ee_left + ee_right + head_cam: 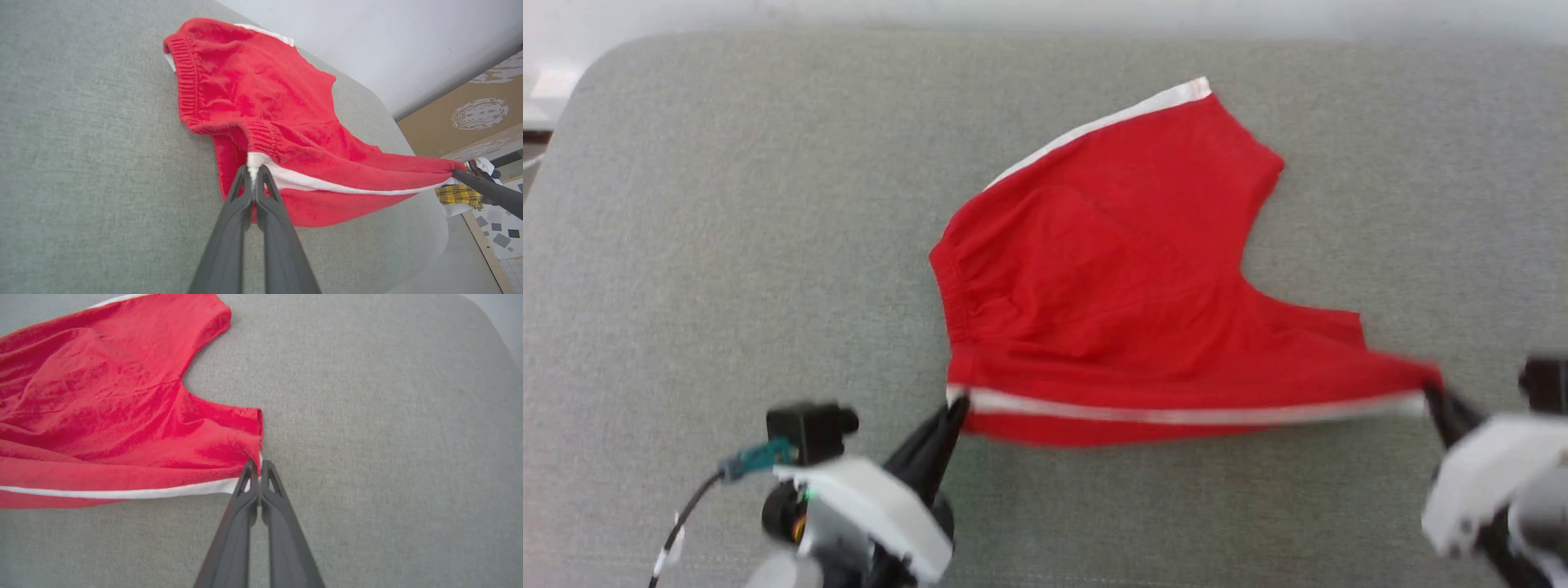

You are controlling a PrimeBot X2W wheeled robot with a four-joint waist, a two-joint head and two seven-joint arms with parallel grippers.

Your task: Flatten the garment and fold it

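The red athletic shorts [1111, 278] lie spread on the grey fabric-covered worktop [727, 204], right of its middle, waistband to the left and leg openings to the right. The left tool [960, 404] is clenched on the near waistband corner, right at the end of the white side stripe [1176, 414]. The right tool [1433, 392] is clenched on the near leg's hem corner at the stripe's other end. The stripe runs taut and straight between the two tips, and a narrow red flap hangs below it.

The head view takes in both tools at once and a second white stripe [1111, 122] along the far edge of the shorts. The left wrist view brings out the ribbed gathers of the elastic waistband [186, 77], and past the worktop's rounded corner a pale wall [388, 41] and a yellow checked cloth [457, 196]. The right wrist view gives the curved crotch notch between the legs and the hem edge meeting its closed fingers
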